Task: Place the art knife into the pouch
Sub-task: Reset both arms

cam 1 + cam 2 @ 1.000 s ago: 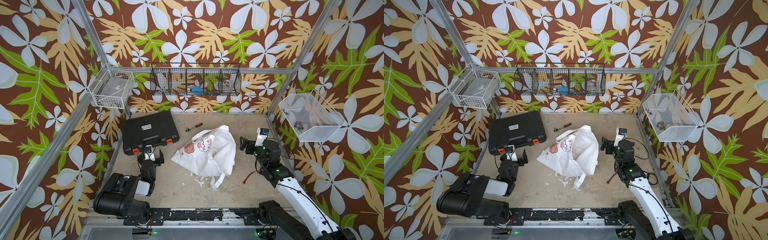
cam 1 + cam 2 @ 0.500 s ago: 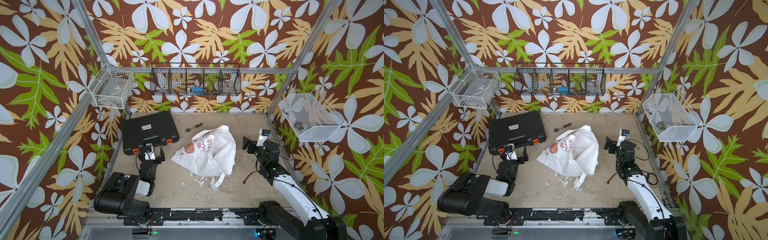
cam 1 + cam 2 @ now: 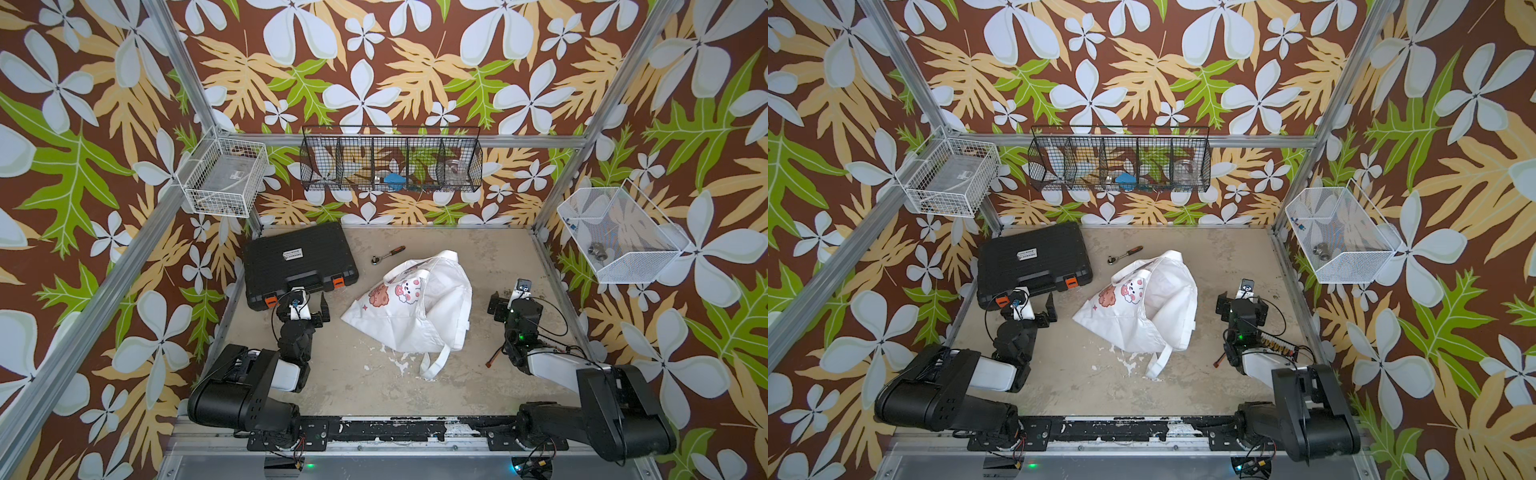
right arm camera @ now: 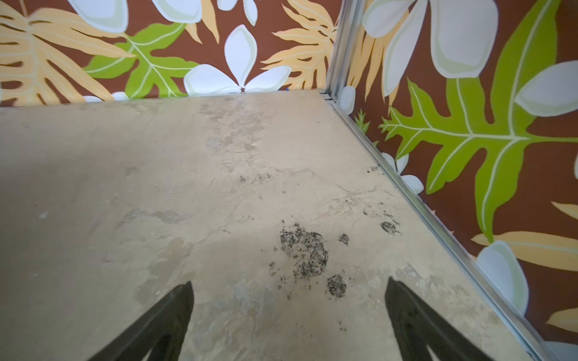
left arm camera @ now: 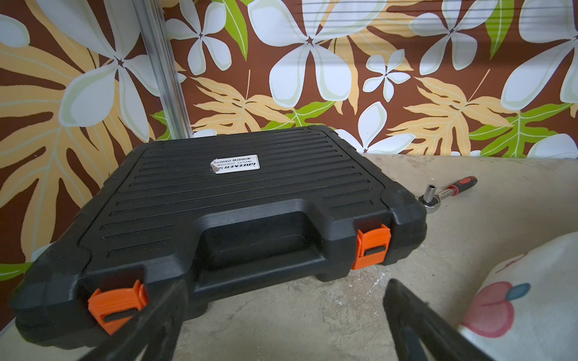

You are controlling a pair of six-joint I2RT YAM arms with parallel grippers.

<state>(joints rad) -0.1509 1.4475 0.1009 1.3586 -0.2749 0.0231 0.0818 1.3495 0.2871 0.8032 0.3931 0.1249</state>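
Pouch (image 3: 415, 320): laid crumpled mid-table, print turned up.
Left gripper (image 3: 307, 300): held wide, nothing gripped, just near of the case (image 3: 299, 257).
Right gripper (image 3: 516, 301): held wide, nothing gripped, right of pouch.

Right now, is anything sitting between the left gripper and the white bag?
Nothing visible: only bare table lies between the open left gripper and the bag. The black case sits clear of that gap.

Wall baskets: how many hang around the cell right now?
3: a white wire basket up on the robot's left side, a long black wire basket across the back, and a white mesh basket on its right side. I see no others.
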